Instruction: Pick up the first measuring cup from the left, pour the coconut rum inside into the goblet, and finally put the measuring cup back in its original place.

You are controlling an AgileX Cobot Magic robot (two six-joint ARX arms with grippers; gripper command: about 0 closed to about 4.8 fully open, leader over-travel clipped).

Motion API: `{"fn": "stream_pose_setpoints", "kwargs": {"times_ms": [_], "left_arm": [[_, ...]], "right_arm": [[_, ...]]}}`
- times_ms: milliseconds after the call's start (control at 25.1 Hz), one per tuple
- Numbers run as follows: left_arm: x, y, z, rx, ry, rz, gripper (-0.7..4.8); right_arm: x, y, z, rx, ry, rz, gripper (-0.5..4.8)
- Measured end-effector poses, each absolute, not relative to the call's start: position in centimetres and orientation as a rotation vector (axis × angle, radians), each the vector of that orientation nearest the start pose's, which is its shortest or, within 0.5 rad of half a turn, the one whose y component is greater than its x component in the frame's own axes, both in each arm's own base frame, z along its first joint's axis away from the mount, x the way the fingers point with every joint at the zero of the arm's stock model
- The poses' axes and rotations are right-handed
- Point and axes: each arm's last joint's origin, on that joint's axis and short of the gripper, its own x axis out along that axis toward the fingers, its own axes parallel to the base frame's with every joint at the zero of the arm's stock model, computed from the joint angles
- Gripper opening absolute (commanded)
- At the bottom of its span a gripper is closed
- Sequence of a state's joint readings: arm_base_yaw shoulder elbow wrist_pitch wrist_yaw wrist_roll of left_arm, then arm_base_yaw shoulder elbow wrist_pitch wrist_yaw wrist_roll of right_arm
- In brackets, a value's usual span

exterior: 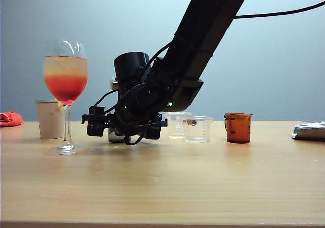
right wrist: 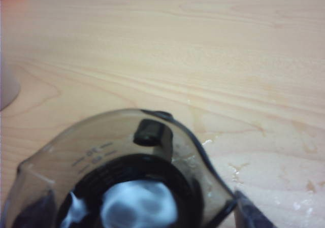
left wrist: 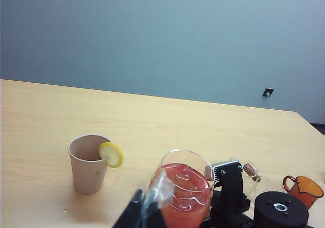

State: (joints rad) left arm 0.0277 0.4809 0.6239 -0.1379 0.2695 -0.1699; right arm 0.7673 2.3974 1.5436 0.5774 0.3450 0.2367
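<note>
**Four measuring cups, one goblet, one paper cup**

Counted along the wooden table (exterior: 162, 187): one small smoky dark-grey translucent measuring cup (right wrist: 101, 152), two clear colourless measuring cups (exterior: 176, 124) (exterior: 199, 129), one amber-brown measuring cup (exterior: 238, 127). Also one tall clear stemmed goblet (exterior: 66, 86) with a layered red-orange drink, and one short beige paper cup (exterior: 50, 119).

Smoky cup upright on the table, just right of the goblet, graduation marks on its wall, pale glare at its bottom. Right gripper (exterior: 123, 129) released, jaws spread wide either side of it. Left gripper (left wrist: 147, 215) near the goblet, barely in frame; opening impossible to tell.
</note>
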Motion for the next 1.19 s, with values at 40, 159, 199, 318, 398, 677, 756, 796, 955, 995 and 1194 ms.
{"fn": "stream_pose_setpoints", "kwargs": {"times_ms": [40,159,199,318,398,677,756,796,955,995,1194], "left_arm": [[11.57,-0.45,32.04,-0.168,0.016,-0.242,-0.05],[11.57,-0.45,32.04,-0.168,0.016,-0.242,-0.05],[11.57,-0.45,32.04,-0.168,0.016,-0.242,-0.05],[11.57,-0.45,32.04,-0.168,0.016,-0.242,-0.05],[11.57,-0.45,32.04,-0.168,0.016,-0.242,-0.05],[11.57,-0.45,32.04,-0.168,0.016,-0.242,-0.05],[11.57,-0.45,32.04,-0.168,0.016,-0.242,-0.05],[11.57,-0.45,32.04,-0.168,0.016,-0.242,-0.05],[11.57,-0.45,32.04,-0.168,0.016,-0.242,-0.05],[11.57,-0.45,32.04,-0.168,0.016,-0.242,-0.05],[11.57,-0.45,32.04,-0.168,0.016,-0.242,-0.05]], "right_arm": [[37.54,34.81,11.19,0.086,0.280,0.381,4.70],[37.58,34.80,11.31,0.091,0.271,0.375,4.15],[37.57,34.79,11.29,0.091,0.272,0.374,4.15],[37.54,34.82,11.28,0.092,0.272,0.375,4.01],[37.53,34.84,11.20,0.090,0.274,0.375,3.98],[37.53,34.90,10.98,0.089,0.271,0.374,1.18],[37.53,34.90,10.98,0.089,0.271,0.374,0.92],[37.53,34.90,10.98,0.089,0.271,0.373,0.89],[37.53,34.90,10.98,0.088,0.271,0.374,0.16],[37.53,34.90,10.98,0.088,0.271,0.374,0.05],[37.53,34.90,10.98,0.085,0.270,0.374,-0.01]]}}
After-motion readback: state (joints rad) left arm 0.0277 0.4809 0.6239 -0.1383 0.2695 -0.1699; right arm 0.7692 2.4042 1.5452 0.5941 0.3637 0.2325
